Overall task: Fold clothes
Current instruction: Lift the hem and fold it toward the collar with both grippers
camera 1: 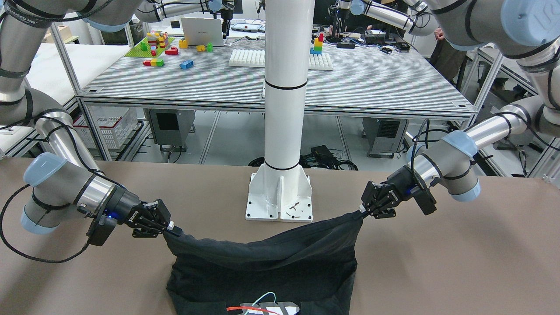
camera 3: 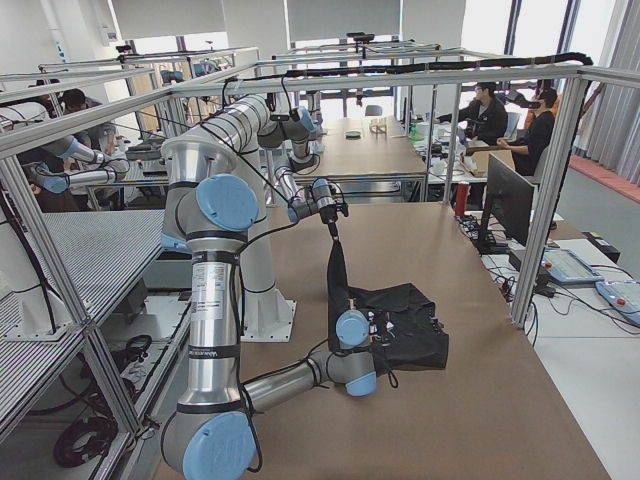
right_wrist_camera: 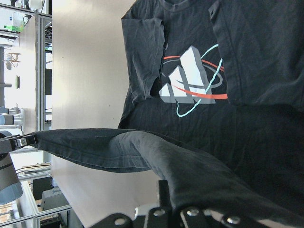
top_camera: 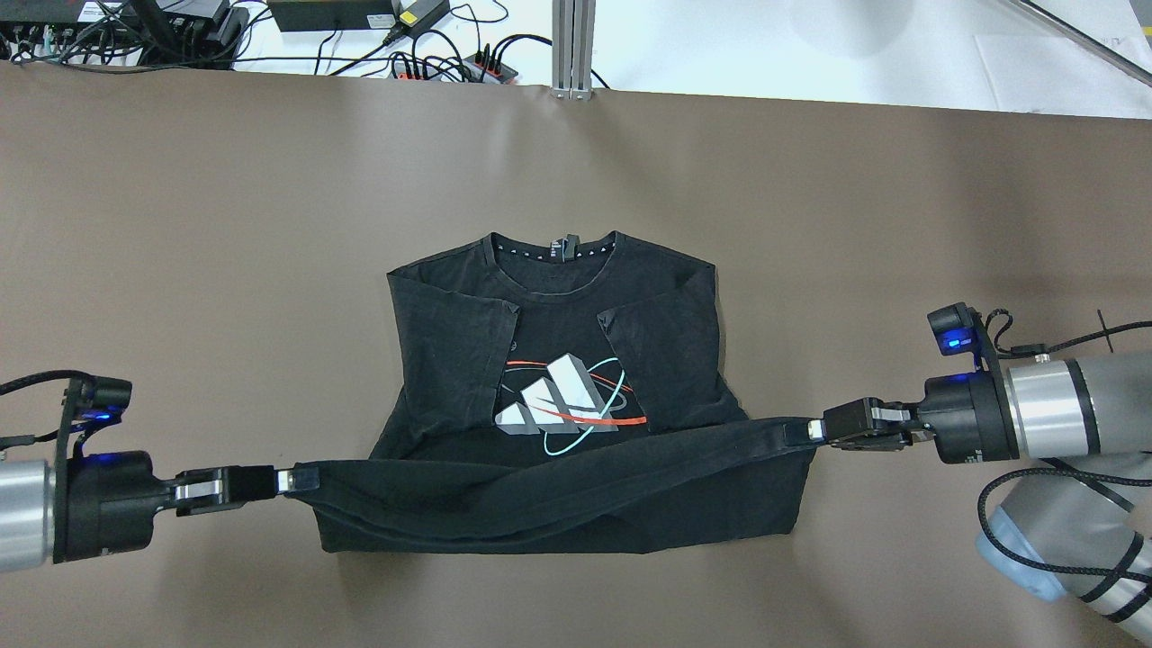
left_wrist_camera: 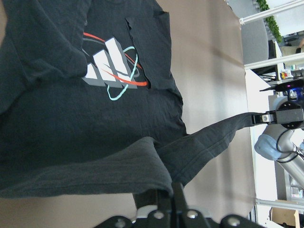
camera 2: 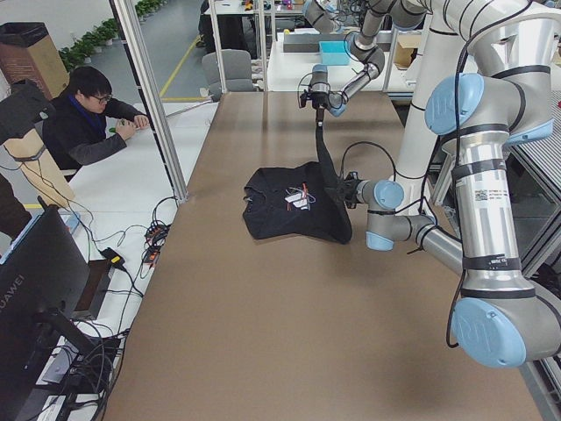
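Two end effectors: left end effector (top_camera: 286,480) and right end effector (top_camera: 813,430), each clenched on a hem corner of the black T-shirt (top_camera: 450,360).
T-shirt: mid tabletop (top_camera: 225,225), hem held taut above it.
Hidden: collar cut off in front view.

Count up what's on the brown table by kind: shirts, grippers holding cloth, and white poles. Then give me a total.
Black T-shirt: 1
Grippers clamped on its lifted hem: 2, the left gripper and the right gripper
White pole: 1
Total: 4
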